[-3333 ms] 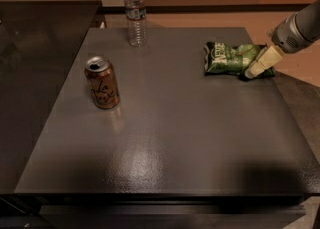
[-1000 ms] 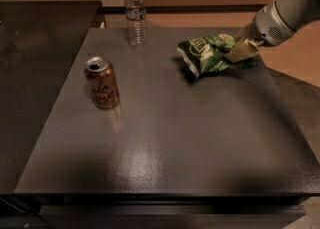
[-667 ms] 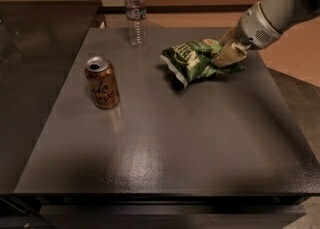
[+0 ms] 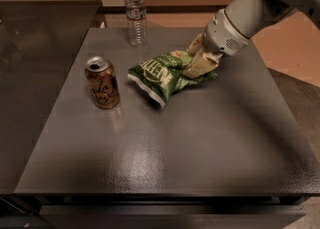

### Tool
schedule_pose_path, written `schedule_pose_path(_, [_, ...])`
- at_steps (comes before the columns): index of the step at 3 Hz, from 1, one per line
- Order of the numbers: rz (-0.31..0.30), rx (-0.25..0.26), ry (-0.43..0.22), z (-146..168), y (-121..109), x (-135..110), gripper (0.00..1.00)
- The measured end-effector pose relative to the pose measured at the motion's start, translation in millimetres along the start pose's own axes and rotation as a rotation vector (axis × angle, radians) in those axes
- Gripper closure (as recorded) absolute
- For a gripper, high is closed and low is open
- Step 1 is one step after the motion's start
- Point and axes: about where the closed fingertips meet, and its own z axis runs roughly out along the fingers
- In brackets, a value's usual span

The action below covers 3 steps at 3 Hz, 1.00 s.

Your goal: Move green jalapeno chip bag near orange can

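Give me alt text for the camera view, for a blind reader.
The gripper holds one end of the green jalapeno chip bag over a dark table; the bag's free end is close to the upright orange can, not touching. A water bottle stands near the table's far edge.

The chip bag (image 4: 162, 75) is green with white lettering; the can (image 4: 102, 83) copper-orange with dark script; the table (image 4: 175, 148) dark grey. The cream gripper (image 4: 196, 62) grips the bag's right end.

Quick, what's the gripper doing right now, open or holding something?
Gripper: shut on the right end of the green jalapeno chip bag, to the right of the orange can.
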Motion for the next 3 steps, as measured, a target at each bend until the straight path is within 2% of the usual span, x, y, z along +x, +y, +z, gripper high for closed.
schedule_pose_path(1, [-0.100, -0.050, -0.006, 19, 11, -25, 1.00])
schedule_pose_path(2, [-0.146, -0.056, 0.004, 31, 10, -37, 0.83])
schedule_pose_path(3, [-0.155, -0.051, 0.023, 41, 7, -37, 0.59])
